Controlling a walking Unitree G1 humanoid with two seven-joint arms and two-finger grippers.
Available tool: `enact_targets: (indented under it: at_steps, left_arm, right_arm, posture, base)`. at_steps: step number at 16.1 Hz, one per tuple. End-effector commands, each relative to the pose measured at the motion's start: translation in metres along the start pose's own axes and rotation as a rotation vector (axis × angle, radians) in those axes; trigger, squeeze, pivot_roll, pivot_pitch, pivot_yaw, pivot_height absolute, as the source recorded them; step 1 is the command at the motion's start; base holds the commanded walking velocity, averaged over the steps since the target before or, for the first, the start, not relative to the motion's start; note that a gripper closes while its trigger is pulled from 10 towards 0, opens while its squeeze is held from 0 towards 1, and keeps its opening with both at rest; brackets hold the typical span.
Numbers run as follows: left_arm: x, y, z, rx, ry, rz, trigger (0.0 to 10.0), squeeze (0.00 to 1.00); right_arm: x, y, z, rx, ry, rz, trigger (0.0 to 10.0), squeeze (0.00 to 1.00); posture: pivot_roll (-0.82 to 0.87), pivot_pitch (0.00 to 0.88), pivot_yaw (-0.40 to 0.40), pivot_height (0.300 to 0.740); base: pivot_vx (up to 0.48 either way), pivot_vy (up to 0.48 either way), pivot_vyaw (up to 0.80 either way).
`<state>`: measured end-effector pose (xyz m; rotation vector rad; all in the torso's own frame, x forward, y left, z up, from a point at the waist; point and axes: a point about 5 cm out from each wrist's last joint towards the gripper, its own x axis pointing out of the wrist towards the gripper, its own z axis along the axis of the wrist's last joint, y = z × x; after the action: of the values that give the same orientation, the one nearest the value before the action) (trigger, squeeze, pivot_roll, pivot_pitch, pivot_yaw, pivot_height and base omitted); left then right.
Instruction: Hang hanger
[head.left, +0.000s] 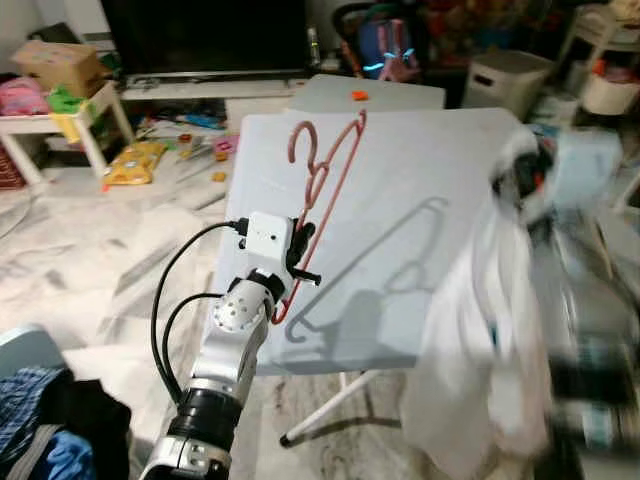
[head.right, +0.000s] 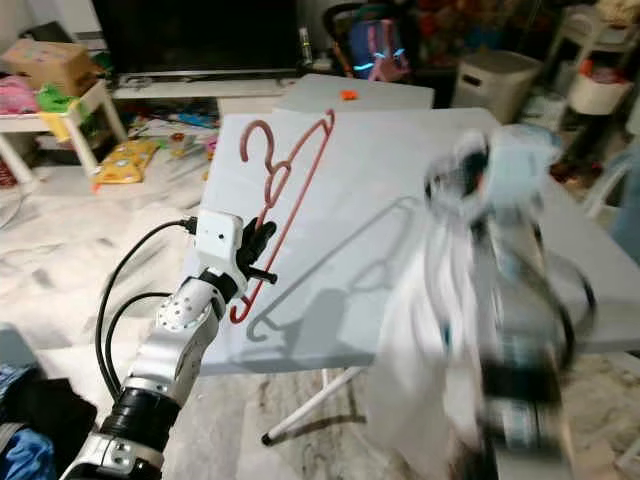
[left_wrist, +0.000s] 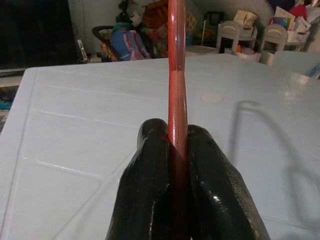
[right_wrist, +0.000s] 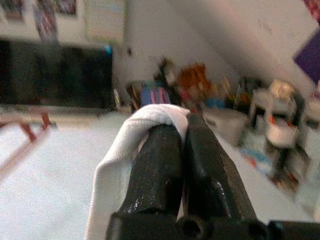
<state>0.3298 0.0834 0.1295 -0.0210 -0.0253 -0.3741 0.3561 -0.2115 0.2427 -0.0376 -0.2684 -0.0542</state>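
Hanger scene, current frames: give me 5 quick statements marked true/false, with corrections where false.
1. The left gripper has its fingers shut on the red hanger. True.
2. The hanger lies flat on the white table. False: it is held up above the table, casting a shadow on it.
3. The right gripper holds a white cloth. True: the cloth is pinched between its fingers and hangs down.
4. The cloth already hangs on the hanger. False: the cloth is at the right gripper, apart from the hanger.
5. A cardboard box sits on a small white table at the robot's far left. True.
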Motion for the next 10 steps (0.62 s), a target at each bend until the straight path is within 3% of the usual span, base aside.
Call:
enact_targets:
  at_steps: [1,3,4,5,8,9,10]
  left_arm:
    - [-0.001,0.003,0.004,0.018,-0.015,0.026,10.0,0.0]
    - [-0.004,0.004,0.002,0.02,-0.017,0.046,10.0,0.0]
    - [-0.004,0.005,0.003,0.022,-0.022,0.072,10.0,0.0]
    - [-0.004,0.005,0.003,0.022,-0.024,0.08,10.0,0.0]
    - [-0.008,0.008,0.002,0.026,-0.027,0.112,10.0,0.0]
    - [-0.009,0.009,0.002,0.032,-0.027,0.124,10.0,0.0]
    - [-0.009,0.009,0.002,0.033,-0.028,0.127,10.0,0.0]
  right_arm:
    - [0.017,0.005,0.024,0.029,-0.096,0.023,10.0,0.0]
    - [0.042,0.024,0.056,0.08,-0.184,0.079,10.0,0.0]
    - [0.053,0.037,0.09,0.17,-0.292,0.123,10.0,0.0]
    - [0.055,0.041,0.106,0.208,-0.344,0.141,10.0,0.0]
    - [0.05,0.045,0.196,0.373,-0.668,0.203,10.0,0.0]
    - [0.042,0.045,0.216,0.426,-0.764,0.241,10.0,0.0]
    - [0.04,0.045,0.216,0.445,-0.775,0.257,10.0,0.0]
  posture:
    - [0.05,0.0,-0.038,0.74]
    - [0.08,0.0,-0.062,0.74]
    - [0.09,0.0,-0.08,0.74]
    - [0.09,0.0,-0.082,0.74]
    - [0.11,0.0,-0.099,0.74]
    - [0.11,0.0,-0.102,0.74]
    - [0.11,0.0,-0.102,0.74]
  base:
    - [0.0,0.0,0.0]
    - [0.0,0.0,0.0]
    - [0.0,0.0,0.0]
    - [0.0,0.0,0.0]
    - [0.0,0.0,0.0]
    - [0.0,0.0,0.0]
    - [0.0,0.0,0.0]
